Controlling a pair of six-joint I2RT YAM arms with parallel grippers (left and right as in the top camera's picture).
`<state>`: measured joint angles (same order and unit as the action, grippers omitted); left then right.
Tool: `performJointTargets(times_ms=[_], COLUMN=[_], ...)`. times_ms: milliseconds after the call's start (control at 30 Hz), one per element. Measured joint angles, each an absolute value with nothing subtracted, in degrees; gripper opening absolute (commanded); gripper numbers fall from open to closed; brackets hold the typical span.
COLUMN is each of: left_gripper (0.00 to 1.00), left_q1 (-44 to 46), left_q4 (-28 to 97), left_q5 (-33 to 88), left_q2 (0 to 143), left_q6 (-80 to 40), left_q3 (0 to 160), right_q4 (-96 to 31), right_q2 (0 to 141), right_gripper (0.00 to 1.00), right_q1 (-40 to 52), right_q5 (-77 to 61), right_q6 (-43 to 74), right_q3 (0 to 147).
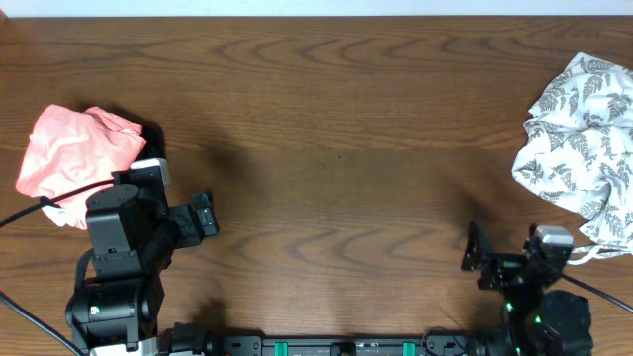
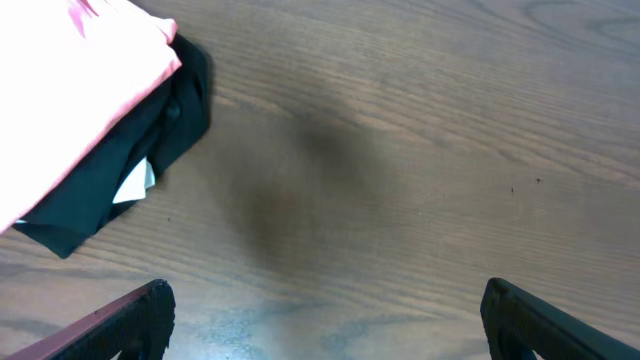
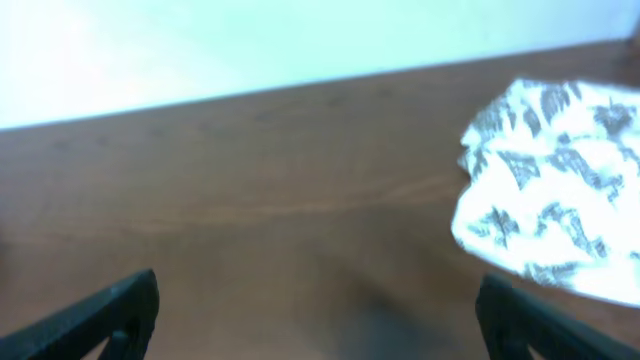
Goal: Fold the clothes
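The left pincer (image 1: 203,220) is wide open and holds nothing. The right pincer (image 1: 480,259) is wide open too, and it is empty as well. Both hang over the bare brown table (image 1: 336,119).

The pink T-shirt (image 1: 74,153) lies ahead of the left pincer and off to its left side, close by but not touching. In the left wrist view it fills the top left corner, and the two fingers stand far apart below it with only wood between them. A black-and-white bundle (image 2: 130,170) sticks out from under the pink shirt, on the side nearest the pincer.

The shirt is all bunched up in a lump. I cannot tell which way its long side runs, or where the sleeves and hem are.

The left arm is much nearer to the pink shirt. The right pincer is well apart from it, across the table. The white leaf-print garment (image 1: 584,138) lies ahead of the right pincer and off to its right side.

I think the left pincer has to swing left and reach forward to get the pink shirt, taking care not to pinch the black bundle too.
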<state>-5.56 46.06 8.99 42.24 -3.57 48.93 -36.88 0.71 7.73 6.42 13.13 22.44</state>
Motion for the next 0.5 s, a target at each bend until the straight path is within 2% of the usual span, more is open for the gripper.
performJointTargets(times_ms=[367, 500], left_gripper=[0.98, 0.98], left_q1=[-5.56, -5.56], left_q4=[46.06, 46.06], left_q5=[8.99, 8.99], left_q2=[42.28, 42.28], left_q6=[-3.57, -3.55], left_q3=[48.86, 48.86], right_q4=[1.61, 5.82], right_q2=[0.62, 0.62], right_gripper=[0.99, 0.99], right_q1=[7.73, 7.73], right_q5=[6.52, 6.57], right_q6=[9.23, 6.42], right_q3=[4.45, 0.91])
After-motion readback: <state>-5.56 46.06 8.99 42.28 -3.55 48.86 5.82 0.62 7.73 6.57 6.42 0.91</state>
